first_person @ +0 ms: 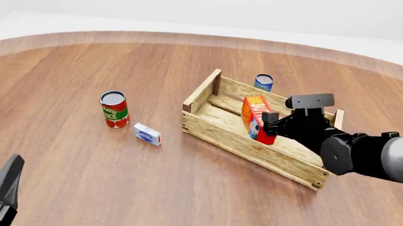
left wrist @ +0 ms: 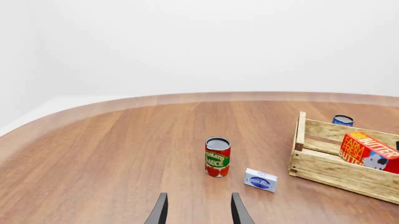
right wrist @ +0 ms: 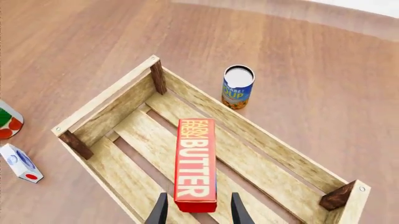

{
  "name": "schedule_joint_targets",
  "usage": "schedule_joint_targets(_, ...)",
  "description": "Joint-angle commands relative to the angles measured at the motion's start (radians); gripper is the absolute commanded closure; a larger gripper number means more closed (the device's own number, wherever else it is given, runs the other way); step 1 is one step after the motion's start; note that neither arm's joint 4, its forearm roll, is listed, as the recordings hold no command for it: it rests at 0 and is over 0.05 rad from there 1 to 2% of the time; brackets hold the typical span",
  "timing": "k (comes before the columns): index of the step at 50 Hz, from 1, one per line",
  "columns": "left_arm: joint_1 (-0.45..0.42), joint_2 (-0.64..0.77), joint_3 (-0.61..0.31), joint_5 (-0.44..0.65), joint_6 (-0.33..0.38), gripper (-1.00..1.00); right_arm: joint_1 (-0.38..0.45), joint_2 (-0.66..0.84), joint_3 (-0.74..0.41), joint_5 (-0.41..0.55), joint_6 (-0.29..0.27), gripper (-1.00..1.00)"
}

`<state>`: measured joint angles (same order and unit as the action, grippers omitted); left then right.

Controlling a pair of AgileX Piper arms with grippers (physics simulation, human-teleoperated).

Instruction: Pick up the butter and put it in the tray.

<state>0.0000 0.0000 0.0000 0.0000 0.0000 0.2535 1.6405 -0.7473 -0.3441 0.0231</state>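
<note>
one butter (right wrist: 195,163) box, long axis running straight out from the right pincer (right wrist: 194,210), fingers spread beside its near end, inside the tray (right wrist: 109,100); left pincer (left wrist: 198,210) spread, well apart.

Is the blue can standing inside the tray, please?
No, the blue can stands on the table outside the tray, just beyond its far wall.

Front view looks down from high behind; right wrist view hangs close above the tray (right wrist: 109,105), shared by all views.

Two cans, tomato (first_person: 114,109) and blue (first_person: 263,82), two boxes, butter (first_person: 256,117) and white (first_person: 146,134), one tray (first_person: 237,143).
</note>
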Motion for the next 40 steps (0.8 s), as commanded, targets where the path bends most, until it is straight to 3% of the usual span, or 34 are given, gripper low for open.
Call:
schedule_joint_targets(1,0.000,0.000,0.000,0.000,0.000,-1.00,-0.005,-0.045,0.032,0.002,-0.005,-1.00)
schedule_joint_targets(40,0.000,0.000,0.000,0.000,0.000,-1.00,-0.033,-0.176,0.144,-0.001,0.002,-1.00)
